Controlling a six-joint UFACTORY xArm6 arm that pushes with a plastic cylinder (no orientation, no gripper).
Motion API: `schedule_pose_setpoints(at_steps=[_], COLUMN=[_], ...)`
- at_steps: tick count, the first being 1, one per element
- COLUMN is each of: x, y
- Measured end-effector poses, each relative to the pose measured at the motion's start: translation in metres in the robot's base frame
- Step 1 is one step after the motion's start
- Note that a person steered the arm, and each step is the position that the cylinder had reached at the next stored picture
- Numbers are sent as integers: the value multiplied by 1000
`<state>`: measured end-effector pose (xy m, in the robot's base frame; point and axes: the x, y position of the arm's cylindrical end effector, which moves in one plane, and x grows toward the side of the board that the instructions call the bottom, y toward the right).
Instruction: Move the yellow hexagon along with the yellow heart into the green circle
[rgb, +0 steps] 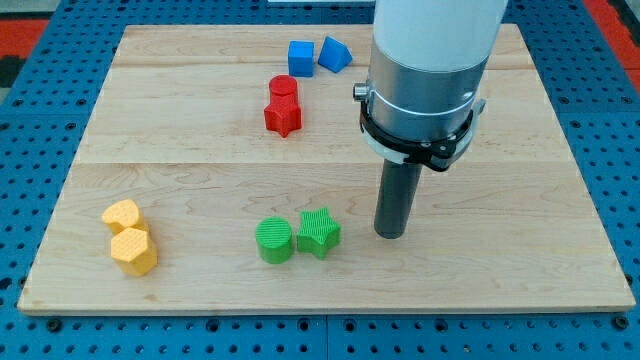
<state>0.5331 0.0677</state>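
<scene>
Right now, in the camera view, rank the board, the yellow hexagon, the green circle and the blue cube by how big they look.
1. Board, by far the largest.
2. Yellow hexagon and green circle: too alike to rank.
3. Blue cube, smallest, though it lies farther up the view, so distance may shrink it.

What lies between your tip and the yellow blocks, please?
In the camera view, the green star and green circle lie between my tip and the yellow heart and hexagon.
</scene>
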Motion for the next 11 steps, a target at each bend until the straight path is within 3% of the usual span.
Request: schedule_pose_setpoints(at_steps=[1,3,6,7,8,9,11], x=[0,-78,-64,-3,58,45,-1], y=[0,4,-369,-372,-334,-271,-209])
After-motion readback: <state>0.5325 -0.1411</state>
